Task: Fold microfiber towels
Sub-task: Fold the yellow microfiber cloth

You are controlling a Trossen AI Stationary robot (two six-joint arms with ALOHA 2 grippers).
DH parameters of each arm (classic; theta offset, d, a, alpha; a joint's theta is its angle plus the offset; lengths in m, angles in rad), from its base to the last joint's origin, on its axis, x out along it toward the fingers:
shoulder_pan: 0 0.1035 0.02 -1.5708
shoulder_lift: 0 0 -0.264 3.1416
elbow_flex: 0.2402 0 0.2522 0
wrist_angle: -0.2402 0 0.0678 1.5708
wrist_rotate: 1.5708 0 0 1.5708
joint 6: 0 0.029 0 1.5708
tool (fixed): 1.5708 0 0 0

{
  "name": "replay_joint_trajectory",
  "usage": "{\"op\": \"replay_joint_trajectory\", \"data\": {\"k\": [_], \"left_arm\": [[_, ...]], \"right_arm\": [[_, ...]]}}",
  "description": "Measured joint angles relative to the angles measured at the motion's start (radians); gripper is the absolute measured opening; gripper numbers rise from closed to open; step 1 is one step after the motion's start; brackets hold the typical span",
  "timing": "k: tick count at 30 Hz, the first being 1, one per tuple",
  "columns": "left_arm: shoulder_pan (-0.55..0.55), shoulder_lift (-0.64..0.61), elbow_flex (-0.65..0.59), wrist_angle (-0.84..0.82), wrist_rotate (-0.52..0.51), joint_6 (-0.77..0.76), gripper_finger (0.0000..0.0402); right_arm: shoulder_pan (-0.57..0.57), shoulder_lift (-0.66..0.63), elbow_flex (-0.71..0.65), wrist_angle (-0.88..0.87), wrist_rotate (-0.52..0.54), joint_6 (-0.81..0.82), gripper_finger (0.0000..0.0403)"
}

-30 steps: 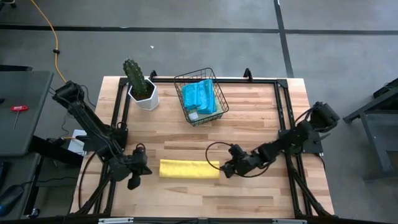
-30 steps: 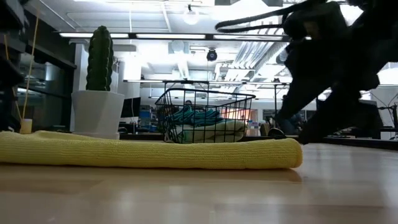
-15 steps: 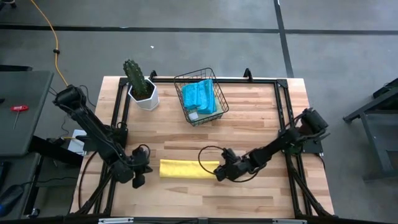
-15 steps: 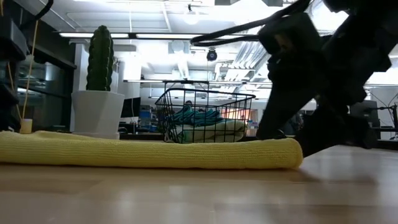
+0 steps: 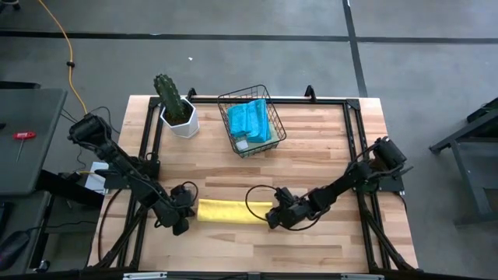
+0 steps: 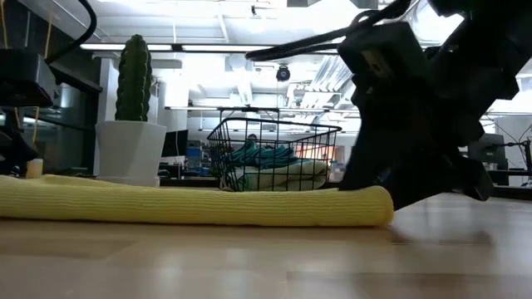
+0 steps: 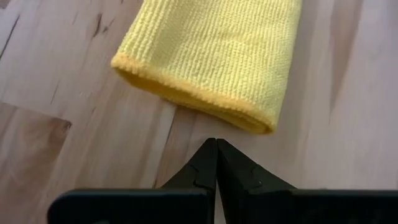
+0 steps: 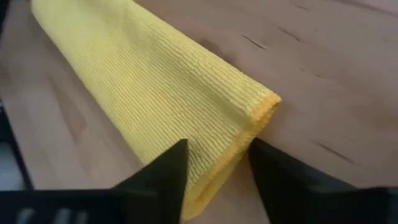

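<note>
Yellow towel (image 5: 232,211) lies between both grippers, basket (image 5: 250,122) well behind.

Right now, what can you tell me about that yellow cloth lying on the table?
The yellow towel is a soft, ribbed microfiber cloth with a stitched hem, folded into a long narrow band. It lies flat on the wooden table, in front of the wire basket. The right gripper has its open jaws astride one short end; the left gripper, jaws shut, sits just off the other end, not touching.
</note>
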Motion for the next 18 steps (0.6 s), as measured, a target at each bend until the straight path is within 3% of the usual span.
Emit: {"op": "replay_joint_trajectory", "data": {"k": [8, 12, 18], "left_arm": [[0.004, -0.023, -0.001, -0.001, 0.011, 0.004, 0.0000], [0.004, -0.023, -0.001, -0.002, 0.011, -0.001, 0.0000], [0.003, -0.023, -0.001, -0.002, 0.009, 0.005, 0.0000]], "right_arm": [[-0.010, 0.002, -0.003, -0.030, -0.002, -0.203, 0.0016], [-0.011, -0.008, 0.000, -0.090, -0.014, -0.223, 0.0021], [-0.011, -0.097, -0.003, -0.407, 0.008, -0.215, 0.0006]]}}
